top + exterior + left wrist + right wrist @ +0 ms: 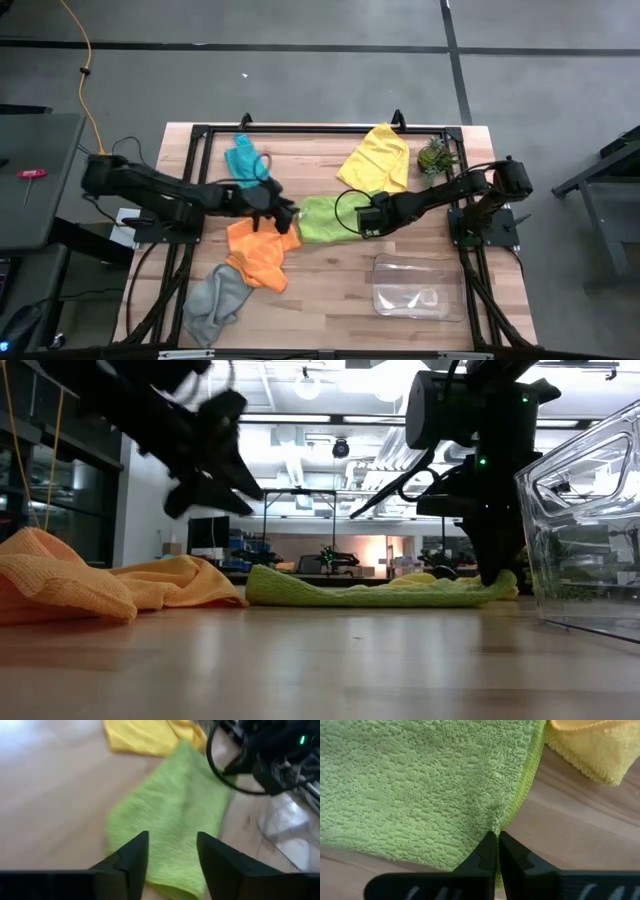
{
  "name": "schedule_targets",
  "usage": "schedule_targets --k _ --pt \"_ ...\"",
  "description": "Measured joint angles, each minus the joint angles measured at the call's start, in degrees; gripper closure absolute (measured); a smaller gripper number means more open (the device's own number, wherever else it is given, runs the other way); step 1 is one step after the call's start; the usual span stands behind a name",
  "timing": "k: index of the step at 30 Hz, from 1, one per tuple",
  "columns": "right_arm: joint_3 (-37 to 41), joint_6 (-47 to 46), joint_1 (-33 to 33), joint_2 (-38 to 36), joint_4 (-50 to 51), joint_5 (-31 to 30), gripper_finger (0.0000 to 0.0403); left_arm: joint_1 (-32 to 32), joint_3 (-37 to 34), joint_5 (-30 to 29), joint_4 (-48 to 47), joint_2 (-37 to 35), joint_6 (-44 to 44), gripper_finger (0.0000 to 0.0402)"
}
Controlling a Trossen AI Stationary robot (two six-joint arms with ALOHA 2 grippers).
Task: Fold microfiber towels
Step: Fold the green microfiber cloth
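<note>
Your right gripper (497, 851) pinched the lime green towel's (420, 785) hem thinly and could have slipped; left gripper (172, 852) hovered spread, risking uneven lift

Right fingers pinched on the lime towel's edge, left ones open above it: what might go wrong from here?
1. The right gripper holds only the hem of the lime green towel; lifting may pull it free.
2. The yellow towel lies close to the green one and might drag along.
3. The left gripper, descending open, might bunch the cloth or catch the orange towel.
</note>
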State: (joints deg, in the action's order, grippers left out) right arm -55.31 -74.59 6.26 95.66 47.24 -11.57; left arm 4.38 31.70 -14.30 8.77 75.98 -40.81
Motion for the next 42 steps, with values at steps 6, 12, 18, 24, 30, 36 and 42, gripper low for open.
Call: schedule_targets --k 6,12,18,24,30,36,42 --pt "-0.02 0.0 0.0 -0.02 0.09 -0.42 0.0402 -1.82 0.0 4.9 10.33 13.5 -2.6 0.0371" --pt "-0.02 -1.93 0.19 -0.07 0.64 0.1 0.0403 -2.17 0.0 5.04 12.22 21.38 -9.02 0.0386" --pt "-0.1 -4.87 1.67 -0.09 6.01 0.66 0.0403 -1.08 0.57 5.87 15.17 24.01 -7.99 0.0398" --pt "-0.11 -6.66 2.78 -0.11 8.28 1.56 0.0403 1.3 5.86 8.05 14.3 25.92 -2.31 0.0401" --pt "-0.11 -8.14 2.91 -0.78 8.44 1.62 0.0403 3.55 11.01 10.31 7.96 26.48 2.3 0.0401" --pt "-0.11 -10.35 2.91 -4.28 11.86 -0.58 0.0403 6.34 11.57 10.41 1.16 22.49 6.94 0.0401" --pt "-0.09 -10.49 2.75 -8.76 12.61 -2.95 0.0403 8.84 11.45 9.94 -9.34 14.95 12.71 0.0401"
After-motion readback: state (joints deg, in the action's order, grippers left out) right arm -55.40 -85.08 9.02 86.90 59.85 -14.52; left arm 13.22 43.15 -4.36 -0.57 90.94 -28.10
